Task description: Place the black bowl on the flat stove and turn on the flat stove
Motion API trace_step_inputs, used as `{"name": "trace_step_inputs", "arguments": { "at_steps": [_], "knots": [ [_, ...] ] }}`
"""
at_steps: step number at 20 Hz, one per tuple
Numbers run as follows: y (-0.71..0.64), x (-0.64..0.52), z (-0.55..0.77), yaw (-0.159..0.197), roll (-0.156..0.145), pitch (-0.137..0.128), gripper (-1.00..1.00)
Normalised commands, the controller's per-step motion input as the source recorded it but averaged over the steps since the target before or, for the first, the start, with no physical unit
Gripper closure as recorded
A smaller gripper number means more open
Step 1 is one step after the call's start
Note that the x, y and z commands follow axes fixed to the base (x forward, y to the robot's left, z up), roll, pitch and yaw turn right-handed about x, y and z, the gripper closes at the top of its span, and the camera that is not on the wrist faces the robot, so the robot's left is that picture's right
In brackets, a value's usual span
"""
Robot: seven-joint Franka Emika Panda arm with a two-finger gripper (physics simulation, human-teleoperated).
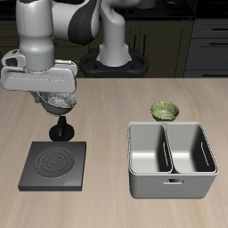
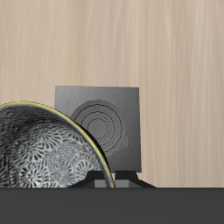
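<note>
Above the desk (image 1: pixel 107 107), the tool (image 1: pixel 55 100) hangs in the air with the black bowl (image 1: pixel 52 100) clamped in it; the bowl is lifted clear of the wood and tilted, its speckled grey-silver inside partly visible under the arm's white wrist housing. Its fingers cannot be made out singly in the exterior view, but the bowl hangs from it with nothing beneath, so it is closed on the bowl. In the wrist view the bowl (image 2: pixel 44 149) fills much of the frame close to the camera, showing a patterned grey interior and a thin yellowish-dark rim.

Below the bowl, toward 6 o'clock in the exterior view, lies the flat stove (image 1: pixel 53 165), a dark grey square plate with concentric ring marks, flat on the desk. Its black round knob (image 1: pixel 62 132) stands at the plate's 12 o'clock edge, almost directly under the raised bowl. The wrist view shows the same stove (image 2: pixel 98 122) beyond the bowl's rim, rings plainly visible.

At 3 o'clock from the stove, well apart from it, sits a grey two-compartment metal bin (image 1: pixel 171 160). Just beyond the bin's 12 o'clock side rests a small olive-green bowl (image 1: pixel 165 110), upright on the desk.
</note>
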Motion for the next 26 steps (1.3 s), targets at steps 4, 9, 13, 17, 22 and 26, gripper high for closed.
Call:
{"name": "trace_step_inputs", "arguments": {
  "at_steps": [4, 9, 13, 17, 22, 26],
  "knots": [
    [-0.10, -0.04, -0.21, -0.009, -0.019, 0.009, 1.00],
    [-0.12, 0.02, -0.22, -0.017, -0.030, 0.009, 1.00],
    [0.02, 0.04, -0.28, -0.020, -0.003, 0.023, 1.00],
    [0.14, 0.07, -0.22, -0.014, 0.007, 0.014, 1.00],
    [0.24, 0.10, -0.06, -0.003, 0.027, -0.007, 1.00],
    [0.24, 0.09, 0.00, 0.000, 0.031, -0.003, 1.00]
  ]
}}
